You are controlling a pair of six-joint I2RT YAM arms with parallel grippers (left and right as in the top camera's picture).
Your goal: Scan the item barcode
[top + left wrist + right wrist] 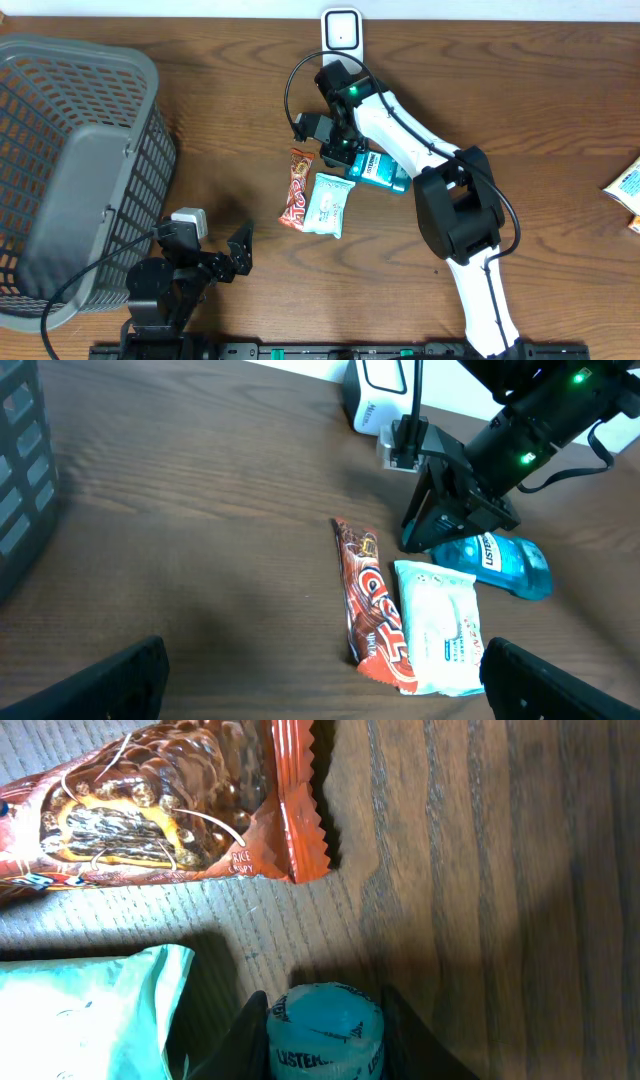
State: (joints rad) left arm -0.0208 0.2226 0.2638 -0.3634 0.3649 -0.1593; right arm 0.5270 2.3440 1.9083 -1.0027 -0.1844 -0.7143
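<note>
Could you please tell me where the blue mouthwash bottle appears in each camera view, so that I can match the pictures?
Overhead: the mouthwash bottle lies just right of centre, partly under the right arm.
Left wrist: the bottle lies right of centre, beyond the wipes pack.
Right wrist: bottom centre, only its cap end shows.
Shared landmark: the red snack wrapper, near the bottle in all three.

The wipes [330, 203] lie just beside the bottle [390, 180], the candy bar [296, 190] beyond them, crowding its left side. Bare table [540, 100] lies open to its right. The basket [150, 190] stands well off left.
</note>
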